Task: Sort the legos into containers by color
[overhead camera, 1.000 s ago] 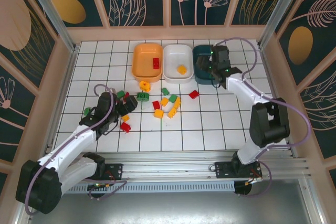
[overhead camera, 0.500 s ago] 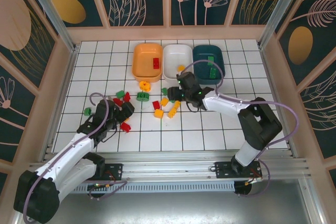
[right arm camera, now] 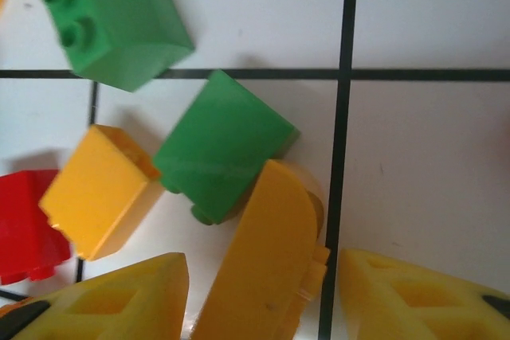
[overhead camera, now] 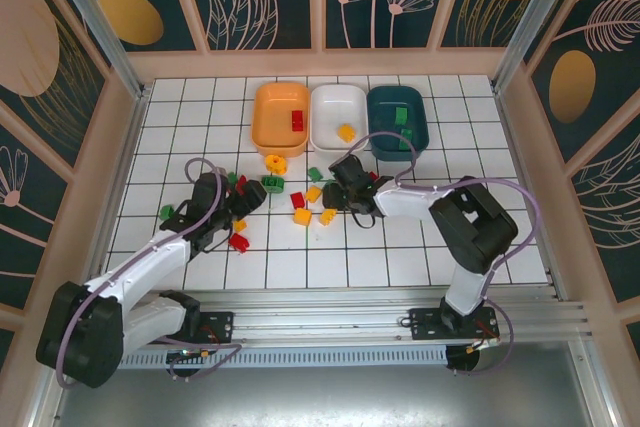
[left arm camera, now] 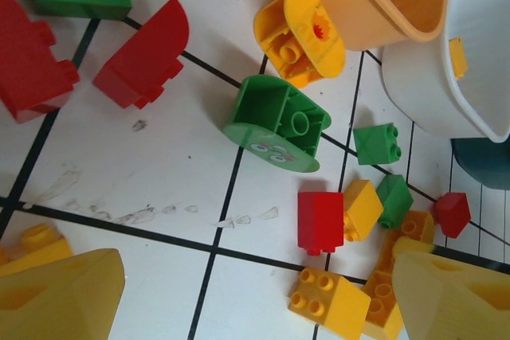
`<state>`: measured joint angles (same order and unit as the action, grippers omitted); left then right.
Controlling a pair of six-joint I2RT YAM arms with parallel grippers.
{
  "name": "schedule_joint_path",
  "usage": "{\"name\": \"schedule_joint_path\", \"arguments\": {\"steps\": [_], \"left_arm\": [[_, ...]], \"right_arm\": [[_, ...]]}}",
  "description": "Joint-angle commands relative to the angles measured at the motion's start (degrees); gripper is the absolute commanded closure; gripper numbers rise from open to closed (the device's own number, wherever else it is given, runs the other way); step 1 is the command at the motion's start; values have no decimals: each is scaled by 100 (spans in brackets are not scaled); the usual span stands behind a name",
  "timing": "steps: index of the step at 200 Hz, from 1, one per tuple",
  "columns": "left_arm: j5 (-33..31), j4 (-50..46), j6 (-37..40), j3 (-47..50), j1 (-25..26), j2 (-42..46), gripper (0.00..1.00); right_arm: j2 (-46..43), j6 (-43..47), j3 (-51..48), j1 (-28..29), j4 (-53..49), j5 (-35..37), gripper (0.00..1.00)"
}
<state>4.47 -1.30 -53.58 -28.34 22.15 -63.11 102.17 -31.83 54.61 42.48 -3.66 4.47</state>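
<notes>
Left gripper [left arm camera: 255,296] hangs released, spread wide above scattered legos [overhead camera: 299,200] on the worktop [overhead camera: 300,259]; right gripper [right arm camera: 261,284] straddles a yellow brick [right arm camera: 267,228], clamped or not I cannot tell; containers [overhead camera: 330,107] stand behind

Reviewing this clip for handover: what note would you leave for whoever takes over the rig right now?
Left gripper: open and empty, over the red and green bricks at the left of the pile.
Right gripper: jaws straddle a curved yellow brick on the floor; a firm grip can't be confirmed.
Done: a red brick in the orange bin, a yellow one in the white bin, green bricks in the teal bin.
Left: the loose bricks, red, yellow and green, on the tiles in front of the bins.
</notes>
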Motion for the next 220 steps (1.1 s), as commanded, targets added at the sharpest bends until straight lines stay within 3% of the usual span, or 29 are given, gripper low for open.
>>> {"name": "schedule_joint_path", "arguments": {"steps": [1, 57, 114, 146, 191, 220], "left_arm": [[155, 218, 189, -163, -27, -78, 13], [160, 147, 309, -203, -27, -78, 13], [173, 142, 335, -263, -26, -139, 12], [136, 49, 325, -302, -22, -132, 12], [-493, -631, 391, -248, -27, 33, 9], [-525, -1086, 386, -180, -27, 206, 7]], "right_arm": [[106, -145, 69, 37, 76, 108, 52], [-240, -23, -20, -137, 153, 537, 79], [-724, 419, 177, -208, -127, 730, 80], [-749, 841, 831, -689, -119, 878, 80], [628, 1543, 2448, -1159, -63, 867, 80], [1678, 1866, 3805, -1303, -723, 929, 80]]}}
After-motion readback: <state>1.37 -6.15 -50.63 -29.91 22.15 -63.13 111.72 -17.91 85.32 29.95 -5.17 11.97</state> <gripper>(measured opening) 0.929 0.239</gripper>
